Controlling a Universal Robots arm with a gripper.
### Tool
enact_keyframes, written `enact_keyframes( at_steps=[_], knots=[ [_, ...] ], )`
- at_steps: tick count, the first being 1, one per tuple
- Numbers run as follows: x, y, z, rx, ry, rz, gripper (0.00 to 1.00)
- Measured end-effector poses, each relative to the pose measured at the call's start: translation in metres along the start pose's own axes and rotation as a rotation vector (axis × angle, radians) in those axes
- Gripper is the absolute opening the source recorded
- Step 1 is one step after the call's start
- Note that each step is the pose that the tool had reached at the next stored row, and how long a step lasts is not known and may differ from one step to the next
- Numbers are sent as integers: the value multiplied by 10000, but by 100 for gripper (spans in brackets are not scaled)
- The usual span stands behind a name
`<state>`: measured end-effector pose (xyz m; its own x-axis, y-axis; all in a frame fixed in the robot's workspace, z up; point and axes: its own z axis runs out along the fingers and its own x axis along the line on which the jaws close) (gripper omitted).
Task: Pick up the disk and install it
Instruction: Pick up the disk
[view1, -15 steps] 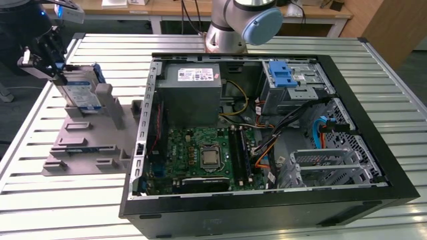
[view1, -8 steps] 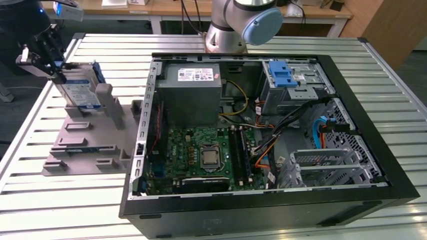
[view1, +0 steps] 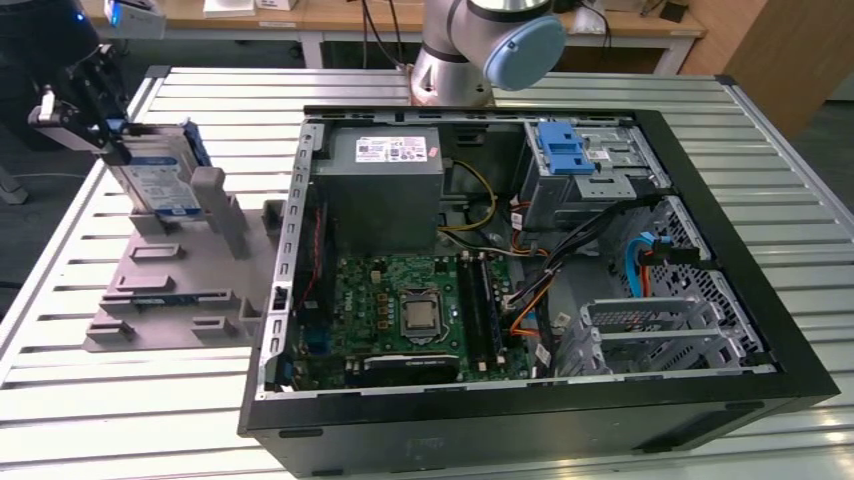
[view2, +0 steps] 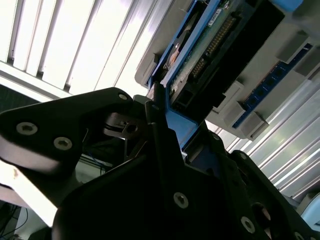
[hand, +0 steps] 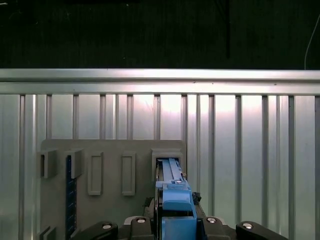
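My gripper (view2: 161, 100) is nearest, clamped across the upper end of the disk (view1: 158, 178) at its blue rails, which leaves the labelled face untouched. The disk stands on edge at a slot of the grey holder (view1: 174, 280), near the worktop's (view1: 80, 400) far corner at the exterior view's left. I hold it upright in line with that slot, and I cannot tell whether its lower edge is still inside. The open computer case (view1: 534, 415) lies beside the holder, its drive cage (view1: 587, 160) facing up.
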<state>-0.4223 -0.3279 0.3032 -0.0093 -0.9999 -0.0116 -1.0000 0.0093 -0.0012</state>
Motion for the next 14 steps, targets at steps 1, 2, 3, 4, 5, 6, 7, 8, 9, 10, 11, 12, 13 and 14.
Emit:
enact_keyframes(
  at_steps=[1,2,3,4,5,6,7,8,9,10,11,12,13,14],
  knots=[
    [0,0,-5,0,0,0,36],
    [0,0,-9,0,0,0,36],
    [0,0,-15,0,-2,0,36],
    [0,0,-21,0,-4,0,36],
    [0,0,-26,0,-6,0,36],
    [0,0,-30,0,-9,0,36],
    [0,0,-35,1,-14,0,36],
    [-1,0,-40,0,-18,0,36],
    [0,0,-43,1,-33,0,36],
    [-1,0,-48,0,-45,0,36],
    [-1,0,-53,-2,-55,0,36],
    [-1,0,-57,-1,-65,0,36],
    [-1,0,-61,-1,-72,0,36],
    [-1,0,-65,0,-74,0,36]
  ],
)
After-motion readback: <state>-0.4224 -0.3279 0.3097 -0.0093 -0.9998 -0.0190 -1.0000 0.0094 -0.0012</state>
